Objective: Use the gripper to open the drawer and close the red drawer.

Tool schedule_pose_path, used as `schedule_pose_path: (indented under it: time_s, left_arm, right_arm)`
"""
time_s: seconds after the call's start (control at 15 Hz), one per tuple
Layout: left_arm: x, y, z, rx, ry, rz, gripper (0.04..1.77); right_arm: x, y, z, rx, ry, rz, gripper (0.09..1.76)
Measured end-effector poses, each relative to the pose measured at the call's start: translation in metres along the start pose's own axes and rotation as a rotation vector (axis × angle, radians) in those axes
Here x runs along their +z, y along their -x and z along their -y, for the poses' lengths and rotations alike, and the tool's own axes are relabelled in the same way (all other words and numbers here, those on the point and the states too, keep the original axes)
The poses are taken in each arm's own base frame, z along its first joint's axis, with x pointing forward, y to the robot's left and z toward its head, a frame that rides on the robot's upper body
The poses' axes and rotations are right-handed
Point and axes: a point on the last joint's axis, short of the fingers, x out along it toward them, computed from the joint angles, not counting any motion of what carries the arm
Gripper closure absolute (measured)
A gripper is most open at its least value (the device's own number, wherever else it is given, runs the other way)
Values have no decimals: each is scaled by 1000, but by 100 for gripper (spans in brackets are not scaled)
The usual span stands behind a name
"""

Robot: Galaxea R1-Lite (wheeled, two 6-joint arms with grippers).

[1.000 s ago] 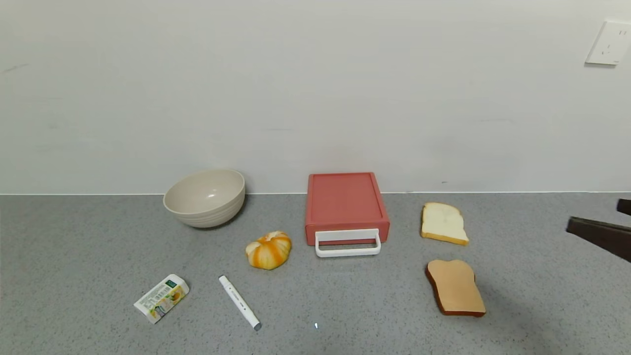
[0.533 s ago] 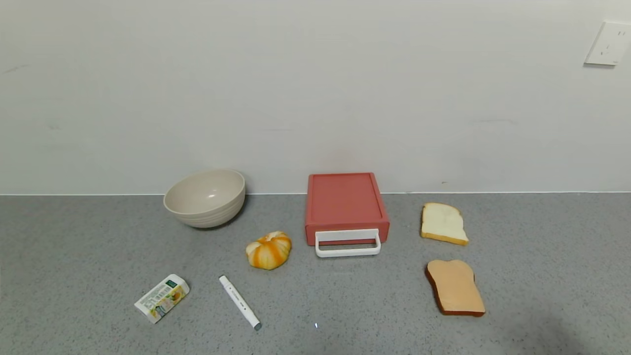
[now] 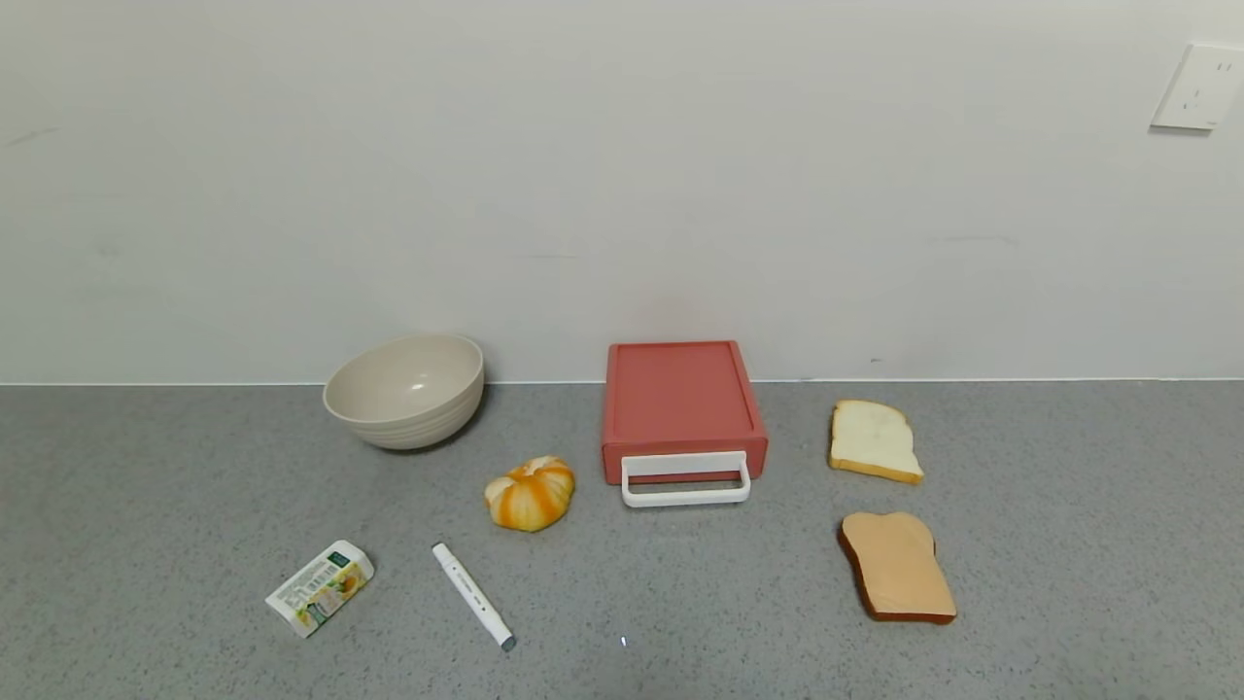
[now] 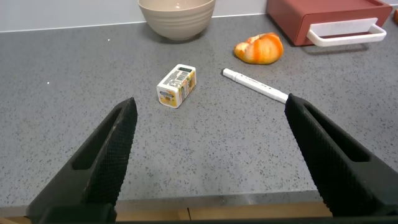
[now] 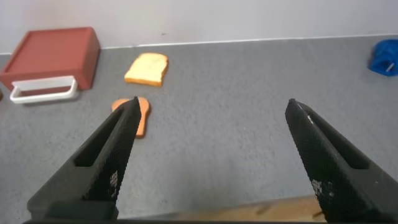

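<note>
The salmon-red drawer [image 3: 680, 399] stands against the back wall, shut, its white loop handle [image 3: 686, 480] facing front. It also shows in the left wrist view [image 4: 323, 15] and the right wrist view [image 5: 53, 55]. Neither gripper shows in the head view. My left gripper [image 4: 211, 106] is open and empty above the table's front edge, near the small carton. My right gripper [image 5: 212, 107] is open and empty above the table's front right, well away from the drawer.
A beige bowl [image 3: 404, 389] sits left of the drawer. An orange pumpkin-shaped bun [image 3: 531, 493], a white marker [image 3: 472, 595] and a small carton [image 3: 319, 587] lie front left. Two bread slices [image 3: 875, 439] [image 3: 897, 566] lie right. A blue object [image 5: 385, 57] sits far right.
The right arm, seen at the right edge of the head view a second ago, has drawn back out of that view. The drawer and other objects have not moved.
</note>
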Motion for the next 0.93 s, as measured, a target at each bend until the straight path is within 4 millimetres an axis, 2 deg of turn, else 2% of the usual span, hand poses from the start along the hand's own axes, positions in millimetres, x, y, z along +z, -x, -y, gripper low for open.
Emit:
schedule_pose_path:
  time_s: [0.27, 0.47, 0.73, 0.93]
  left_arm:
    - [0, 0, 0, 0, 0, 0, 9]
    - [0, 0, 0, 0, 0, 0, 9]
    - [0, 0, 0, 0, 0, 0, 9]
    - [0, 0, 0, 0, 0, 0, 9]
  right_arm:
    - [-34, 23, 3, 43, 22, 50, 14]
    - [-61, 27, 3, 70, 30, 110, 14]
    - [-87, 8, 2, 64, 42, 253, 14]
    - [-118, -16, -1, 63, 68, 225, 14]
